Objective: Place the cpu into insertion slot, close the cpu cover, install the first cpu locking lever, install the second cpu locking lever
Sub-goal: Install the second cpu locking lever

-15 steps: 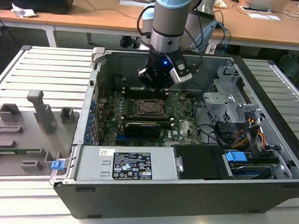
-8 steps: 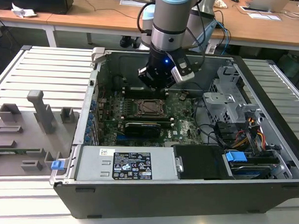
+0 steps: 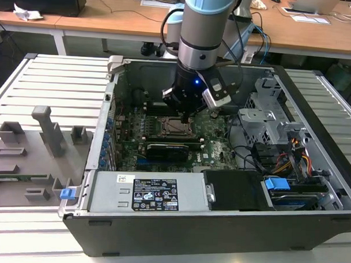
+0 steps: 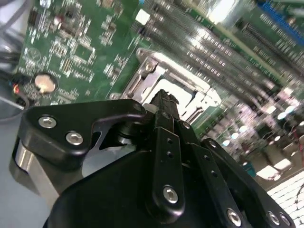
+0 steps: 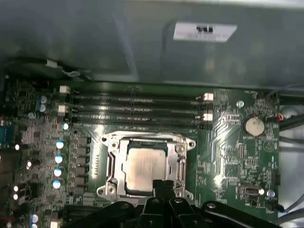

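**Tool low over the socket, cpu seated in it**

In the exterior view the arm reaches down into the open computer case, which lies on its side on a slatted white tabletop. The tool hangs just above the socket in the middle of the green motherboard.

In the first wrist view the cpu lies flat inside the socket, its pale silvery top facing up. The cpu cover lies down around it as a metal frame, and the chip shows through its open window. The black tip of the tool is at the near edge of the socket, touching or almost touching the frame; I cannot tell which. The two fingers stand close together, with a narrow gap at most, and nothing is visible between them.

In the second wrist view the tool tip sits against the shiny socket frame. A round coin battery is on the board, well apart from the socket. A grey fixture plate lies on the tabletop beside the case.
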### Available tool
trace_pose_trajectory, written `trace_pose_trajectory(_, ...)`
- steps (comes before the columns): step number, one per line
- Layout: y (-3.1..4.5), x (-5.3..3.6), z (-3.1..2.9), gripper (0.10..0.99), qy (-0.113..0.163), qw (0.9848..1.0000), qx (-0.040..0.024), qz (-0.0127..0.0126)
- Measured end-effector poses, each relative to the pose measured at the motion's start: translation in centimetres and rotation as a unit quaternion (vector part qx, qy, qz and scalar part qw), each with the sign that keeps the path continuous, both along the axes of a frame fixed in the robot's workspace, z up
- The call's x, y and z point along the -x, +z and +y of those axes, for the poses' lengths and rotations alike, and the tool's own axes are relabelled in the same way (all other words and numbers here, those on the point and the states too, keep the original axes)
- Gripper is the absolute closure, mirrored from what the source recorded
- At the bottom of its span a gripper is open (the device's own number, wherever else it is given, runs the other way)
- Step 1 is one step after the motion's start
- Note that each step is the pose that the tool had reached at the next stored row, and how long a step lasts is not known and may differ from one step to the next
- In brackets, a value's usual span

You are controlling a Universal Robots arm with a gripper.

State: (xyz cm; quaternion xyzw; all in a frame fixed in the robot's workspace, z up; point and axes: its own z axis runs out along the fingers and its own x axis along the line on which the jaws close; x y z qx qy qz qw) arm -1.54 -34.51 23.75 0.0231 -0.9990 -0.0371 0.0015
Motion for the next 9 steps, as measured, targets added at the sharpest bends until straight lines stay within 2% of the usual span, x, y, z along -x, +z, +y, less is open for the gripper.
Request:
trace_pose_trajectory(6, -0.18, 0.0, -1.67, 0.98, 0.0, 1.0, -0.0003, 0.0007)
trace_pose_trajectory(7, -0.2, 0.01, -2.07, 0.98, 0.0, 1.0, -0.0007, 0.0007)
trace_pose_trajectory(9, -0.23, 0.08, -2.5, 0.98, 0.0, 1.0, -0.0026, 0.0007)
